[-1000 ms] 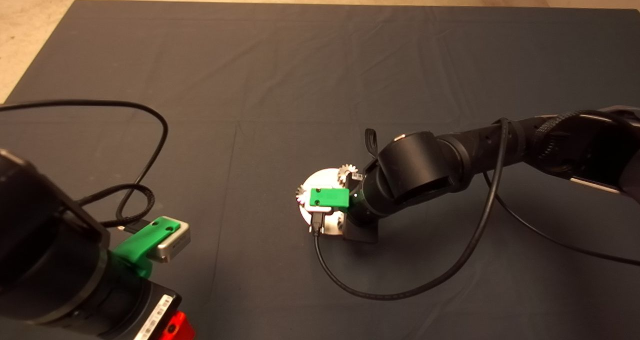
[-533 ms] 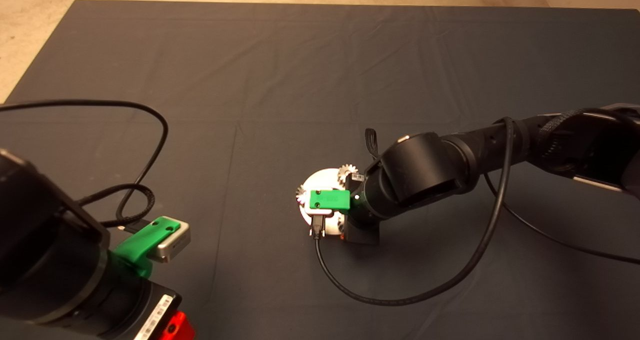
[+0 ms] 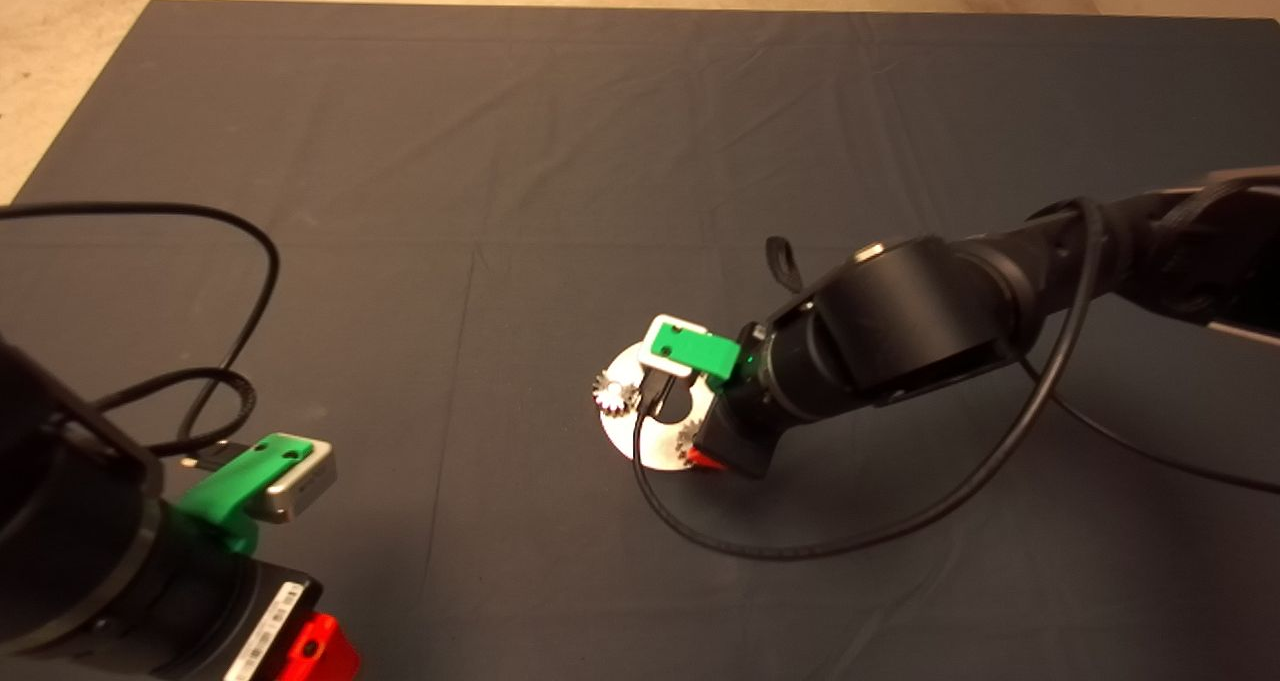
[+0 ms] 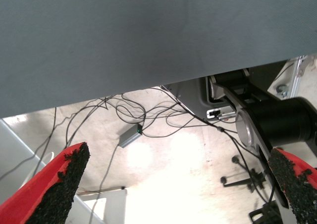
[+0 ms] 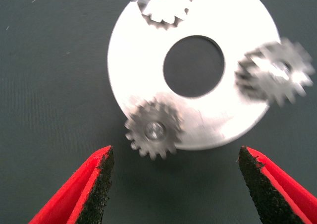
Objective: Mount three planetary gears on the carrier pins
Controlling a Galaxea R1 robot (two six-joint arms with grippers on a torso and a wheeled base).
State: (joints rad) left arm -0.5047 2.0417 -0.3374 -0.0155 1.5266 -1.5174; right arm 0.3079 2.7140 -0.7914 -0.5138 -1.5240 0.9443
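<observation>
On the shiny round metal disc [image 5: 148,70], three small grey toothed gears [image 5: 153,130] sit at 12, 3 and 7 o'clock, apparently all installed, the right gripper [image 5: 173,184] spread empty.

In the head view the right arm [image 3: 900,341] covers part of the disc [image 3: 640,441] and one gear entirely. In the right wrist view, one gear [image 5: 163,3] is cut off by the frame edge and blurred; another gear [image 5: 275,78] is smeared, teeth indistinct.
</observation>
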